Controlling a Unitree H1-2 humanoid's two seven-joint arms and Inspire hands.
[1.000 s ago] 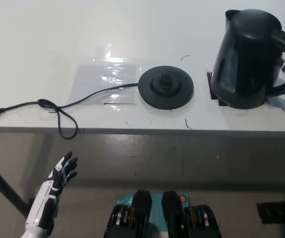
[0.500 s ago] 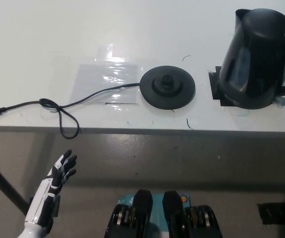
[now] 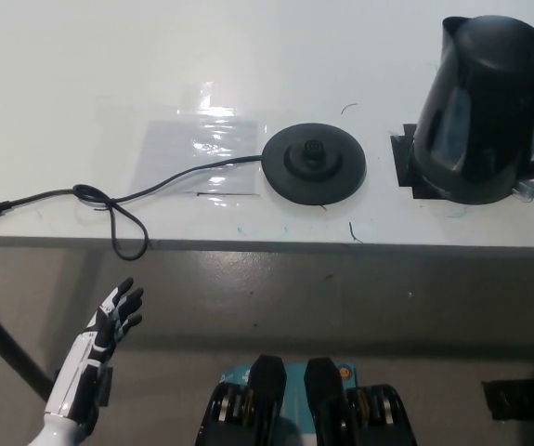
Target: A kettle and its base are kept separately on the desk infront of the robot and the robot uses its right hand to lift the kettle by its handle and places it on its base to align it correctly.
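Since a second ago our kettle [image 3: 482, 111] shifted right, upper right; right hand's grip unseen; left hand [image 3: 109, 339] hangs released.

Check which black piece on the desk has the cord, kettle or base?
The base, the flat disc mid-desk: its cord trails left to a plug. The kettle stands upright at the right, no cord visible.

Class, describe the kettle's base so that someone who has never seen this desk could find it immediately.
On the white desk, look near the front edge, left of the tall black kettle. The base is a flat black disc with a raised centre hub, and a black cord trails from it leftwards.
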